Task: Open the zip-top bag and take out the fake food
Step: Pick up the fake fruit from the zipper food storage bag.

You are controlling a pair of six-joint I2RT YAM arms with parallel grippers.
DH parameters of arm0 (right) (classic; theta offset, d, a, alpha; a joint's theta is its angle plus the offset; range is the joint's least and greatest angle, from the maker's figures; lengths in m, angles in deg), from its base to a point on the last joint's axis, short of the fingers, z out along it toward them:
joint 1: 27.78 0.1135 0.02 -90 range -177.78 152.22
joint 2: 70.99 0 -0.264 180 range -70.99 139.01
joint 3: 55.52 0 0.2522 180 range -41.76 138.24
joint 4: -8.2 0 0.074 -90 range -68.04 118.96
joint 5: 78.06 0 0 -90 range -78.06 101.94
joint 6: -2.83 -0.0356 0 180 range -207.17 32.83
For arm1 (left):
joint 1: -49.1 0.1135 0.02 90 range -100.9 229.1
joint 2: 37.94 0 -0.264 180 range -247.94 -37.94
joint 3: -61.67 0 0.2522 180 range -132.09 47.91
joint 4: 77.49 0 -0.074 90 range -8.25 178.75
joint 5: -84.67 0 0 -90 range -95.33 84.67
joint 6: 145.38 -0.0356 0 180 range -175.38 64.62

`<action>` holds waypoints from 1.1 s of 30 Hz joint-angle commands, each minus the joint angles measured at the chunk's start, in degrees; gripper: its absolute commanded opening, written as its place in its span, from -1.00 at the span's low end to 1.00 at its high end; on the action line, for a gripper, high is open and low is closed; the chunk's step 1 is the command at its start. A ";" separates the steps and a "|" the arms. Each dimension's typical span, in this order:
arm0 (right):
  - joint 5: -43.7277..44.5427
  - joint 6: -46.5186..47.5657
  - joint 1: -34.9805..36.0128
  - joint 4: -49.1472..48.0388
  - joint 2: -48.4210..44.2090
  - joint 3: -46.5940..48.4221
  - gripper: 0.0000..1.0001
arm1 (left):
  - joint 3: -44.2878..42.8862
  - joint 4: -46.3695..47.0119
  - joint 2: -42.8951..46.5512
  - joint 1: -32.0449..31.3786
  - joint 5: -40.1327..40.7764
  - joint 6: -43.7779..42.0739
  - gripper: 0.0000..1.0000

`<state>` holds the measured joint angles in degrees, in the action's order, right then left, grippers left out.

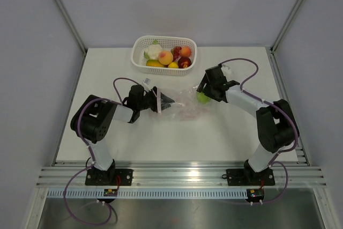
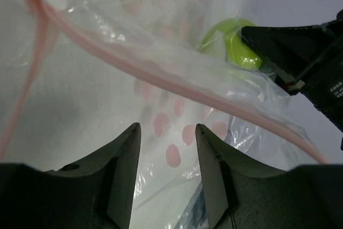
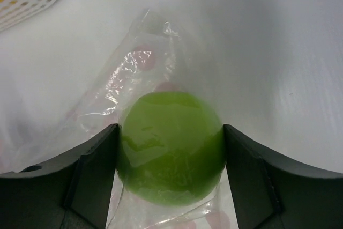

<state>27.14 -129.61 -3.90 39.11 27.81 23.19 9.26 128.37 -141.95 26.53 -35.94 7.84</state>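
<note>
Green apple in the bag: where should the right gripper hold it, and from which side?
Grip across its widest middle, through the plastic, coming from the right end of the zip-top bag, where the fruit bulges the film. The green apple is round and glossy, so an off-centre pinch would probably slip. The right gripper straddles it at that width now.

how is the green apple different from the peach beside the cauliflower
Colour: the green apple is plain green; the peach is yellow-orange with a red blush. Place: the green apple is clamped in the right gripper; the peach lies in the white basket. Cover: the green apple is under film of the zip-top bag; the peach is bare. Both are round.
</note>
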 commanded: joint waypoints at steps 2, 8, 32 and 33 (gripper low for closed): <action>-6.66 2.44 3.62 -6.15 -8.17 -3.76 0.49 | -1.86 3.54 -0.58 -0.28 -1.56 -0.64 -0.04; -6.24 4.55 3.81 -4.50 -7.93 -2.81 0.93 | -1.86 3.54 -0.94 -0.28 -1.56 -0.56 -0.03; 4.31 1.39 2.58 -6.85 -5.02 -3.33 0.51 | -1.51 3.89 -0.67 -0.28 -1.91 -0.56 -0.04; 4.05 1.30 2.58 -7.39 -5.72 -3.95 0.43 | -1.51 3.89 -0.67 -0.28 -1.82 -0.56 -0.04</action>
<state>27.89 -127.58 -0.65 35.06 25.30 20.92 9.24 128.91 -142.36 26.53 -36.46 7.86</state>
